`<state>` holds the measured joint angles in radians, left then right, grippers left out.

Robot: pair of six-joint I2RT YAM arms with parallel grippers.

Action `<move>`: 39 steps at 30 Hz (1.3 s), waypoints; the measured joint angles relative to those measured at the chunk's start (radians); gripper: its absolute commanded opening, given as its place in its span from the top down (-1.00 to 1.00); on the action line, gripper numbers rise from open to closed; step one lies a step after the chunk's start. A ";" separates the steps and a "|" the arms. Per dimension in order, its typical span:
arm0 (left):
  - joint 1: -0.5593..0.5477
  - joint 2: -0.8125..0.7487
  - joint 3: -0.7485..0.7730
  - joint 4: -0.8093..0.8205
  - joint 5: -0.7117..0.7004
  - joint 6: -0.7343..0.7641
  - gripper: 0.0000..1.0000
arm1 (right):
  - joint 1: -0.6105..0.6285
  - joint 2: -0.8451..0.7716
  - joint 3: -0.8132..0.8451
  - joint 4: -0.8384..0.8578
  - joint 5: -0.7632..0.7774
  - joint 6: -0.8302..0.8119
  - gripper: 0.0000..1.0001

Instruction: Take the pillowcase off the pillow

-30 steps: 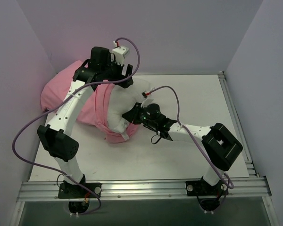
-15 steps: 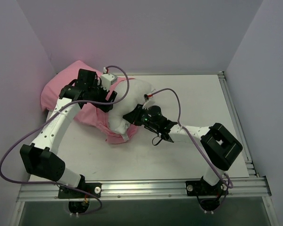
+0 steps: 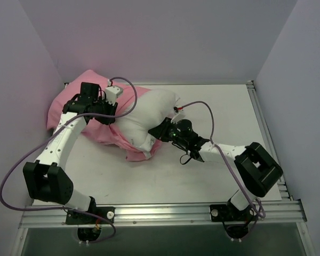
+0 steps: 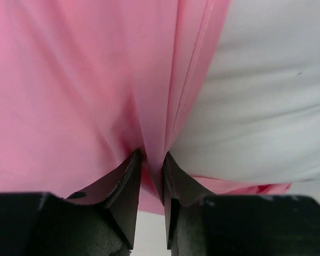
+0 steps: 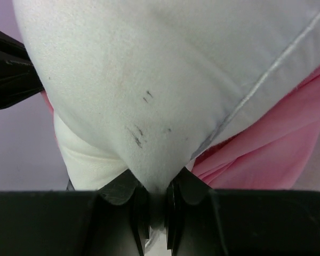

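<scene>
**Both grippers pinched: left on pillowcase, right on pillow**

The left arm climbs from its base at the near left corner, runs up along the left side of the table (image 3: 224, 106) and turns its wrist rightward over the bundle. The right arm lies low, its forearm stretched leftward from the near right side, with its wrist pointing at the pillow's near right corner.

The pillow (image 3: 146, 112) is plump, white and matte, with a thin piped seam along its edge. A few small dark marks show near the gripped corner. It lies at the far left-centre of the table, its right part bare. The pillowcase (image 3: 66, 104) is thin, smooth pink fabric with a slight sheen. It is bunched in soft folds over the pillow's left part and spills toward the left wall.

The left gripper (image 4: 152, 157) has its jaws drawn nearly together, with a vertical fold of pillowcase nipped between the tips, just beside the hem where pink meets white. The right gripper (image 5: 156, 186) has its jaws almost closed on the pillow's corner, and the white cloth is squeezed to a point between them.
</scene>
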<state>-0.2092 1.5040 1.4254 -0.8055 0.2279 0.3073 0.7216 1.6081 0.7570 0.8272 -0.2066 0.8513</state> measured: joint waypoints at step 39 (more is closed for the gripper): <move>0.080 -0.212 0.031 -0.178 0.266 0.108 -0.97 | -0.040 -0.079 0.260 -0.202 0.049 0.136 1.00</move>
<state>-0.1295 1.2915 1.4567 -0.9836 0.4942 0.4152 0.6815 1.5291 1.0172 0.6254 -0.1574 0.9874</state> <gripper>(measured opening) 0.941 0.121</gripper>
